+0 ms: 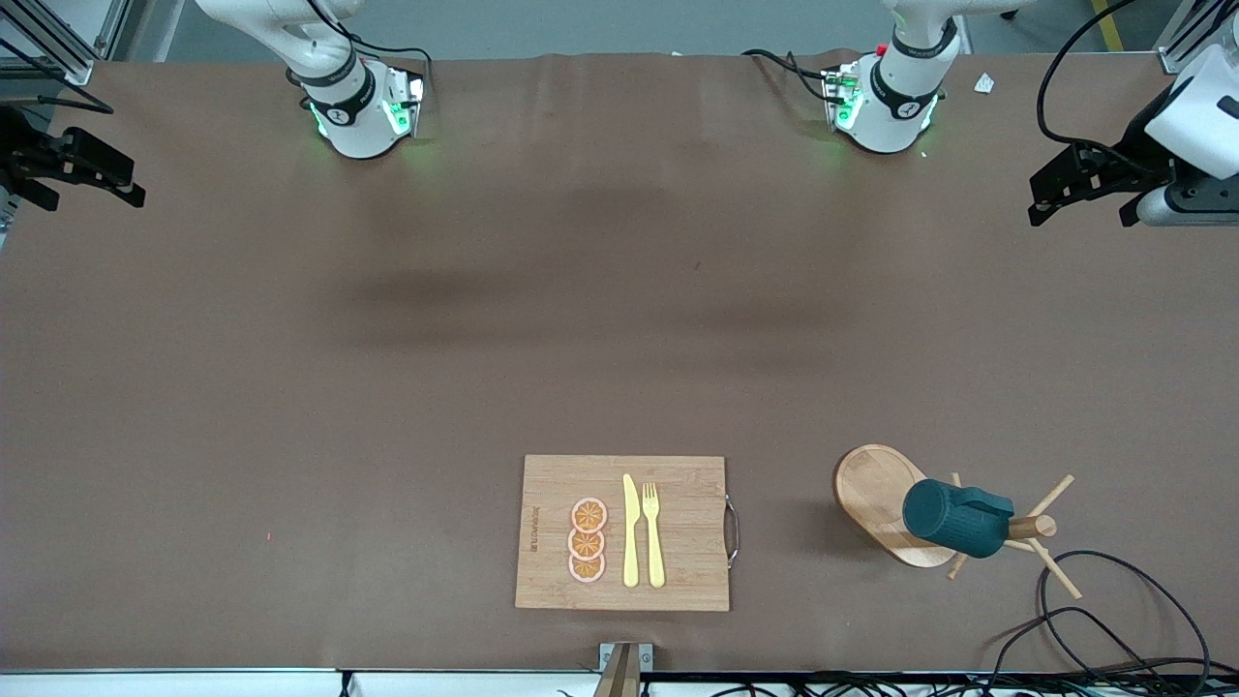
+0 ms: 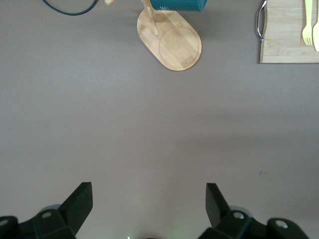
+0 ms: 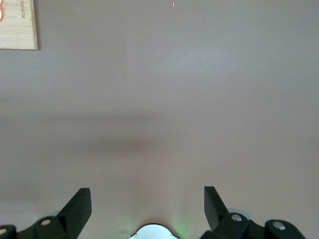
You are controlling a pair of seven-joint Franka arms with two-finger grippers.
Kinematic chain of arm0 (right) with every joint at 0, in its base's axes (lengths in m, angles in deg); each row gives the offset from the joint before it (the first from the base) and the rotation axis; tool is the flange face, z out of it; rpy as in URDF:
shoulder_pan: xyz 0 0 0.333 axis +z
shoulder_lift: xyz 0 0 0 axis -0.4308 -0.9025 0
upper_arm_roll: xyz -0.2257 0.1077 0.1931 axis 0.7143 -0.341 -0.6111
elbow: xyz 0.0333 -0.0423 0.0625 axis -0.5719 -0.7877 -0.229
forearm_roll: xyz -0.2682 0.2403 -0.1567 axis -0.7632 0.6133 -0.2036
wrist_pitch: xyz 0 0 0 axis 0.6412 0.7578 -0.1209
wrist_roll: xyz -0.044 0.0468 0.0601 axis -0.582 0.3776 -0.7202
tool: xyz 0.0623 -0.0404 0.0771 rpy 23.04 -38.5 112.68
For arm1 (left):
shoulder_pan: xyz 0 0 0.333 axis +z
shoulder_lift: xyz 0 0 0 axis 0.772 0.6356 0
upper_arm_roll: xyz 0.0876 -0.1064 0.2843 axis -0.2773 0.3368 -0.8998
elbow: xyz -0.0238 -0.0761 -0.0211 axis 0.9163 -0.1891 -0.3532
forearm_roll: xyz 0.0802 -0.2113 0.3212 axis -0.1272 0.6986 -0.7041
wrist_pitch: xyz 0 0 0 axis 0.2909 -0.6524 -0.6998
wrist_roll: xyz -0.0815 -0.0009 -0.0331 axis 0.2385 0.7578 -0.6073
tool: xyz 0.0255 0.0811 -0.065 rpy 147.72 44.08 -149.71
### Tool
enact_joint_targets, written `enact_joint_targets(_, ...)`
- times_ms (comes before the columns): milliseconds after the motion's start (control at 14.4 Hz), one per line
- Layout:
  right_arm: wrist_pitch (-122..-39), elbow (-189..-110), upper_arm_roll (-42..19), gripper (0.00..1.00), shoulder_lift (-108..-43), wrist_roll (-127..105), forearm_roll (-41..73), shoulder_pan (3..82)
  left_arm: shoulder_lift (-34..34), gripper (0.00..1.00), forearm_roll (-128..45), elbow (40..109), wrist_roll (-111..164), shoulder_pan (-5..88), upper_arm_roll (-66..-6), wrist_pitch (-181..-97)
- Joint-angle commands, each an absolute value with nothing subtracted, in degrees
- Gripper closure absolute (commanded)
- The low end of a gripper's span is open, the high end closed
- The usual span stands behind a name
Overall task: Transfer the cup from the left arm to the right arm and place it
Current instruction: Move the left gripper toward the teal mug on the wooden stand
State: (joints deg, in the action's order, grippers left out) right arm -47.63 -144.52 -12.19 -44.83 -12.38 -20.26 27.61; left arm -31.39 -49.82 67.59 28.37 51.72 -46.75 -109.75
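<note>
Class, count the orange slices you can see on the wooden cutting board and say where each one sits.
3. The slices lie in a line on the cutting board, beside the yellow knife: one farthest from the front camera, one in the middle, one nearest. None seems hidden.

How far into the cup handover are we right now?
Nothing looks done yet. The cup hangs on the wooden peg rack, beside the cutting board toward the left arm's end of the table. Nothing is in hand: the left gripper and right gripper are both open and empty, raised at the table's two ends. Left: the pickup from the rack, the handover, the placement.
</note>
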Motion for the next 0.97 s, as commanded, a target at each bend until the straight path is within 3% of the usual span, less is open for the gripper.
enact_joint_targets(0, -47.76, -145.79, -12.07, 0.00, -43.45, -12.92, -20.09, 28.06, -30.26, 0.00, -50.78, 65.42, 28.30, 51.76, -47.18, -108.56)
enact_joint_targets(278, -47.76, -145.79, -12.07, 0.00, -43.45, -12.92, -20.09, 27.98, -25.27, 0.00, -50.34, 60.76, 28.74, 51.94, -49.38, -108.82)
enact_joint_targets(904, -47.77, -145.79, -12.07, 0.00, -43.45, -13.01, -20.09, 28.06, -19.46, 0.00, -42.96, 60.75, 10.40, 55.62, -51.05, -119.71)
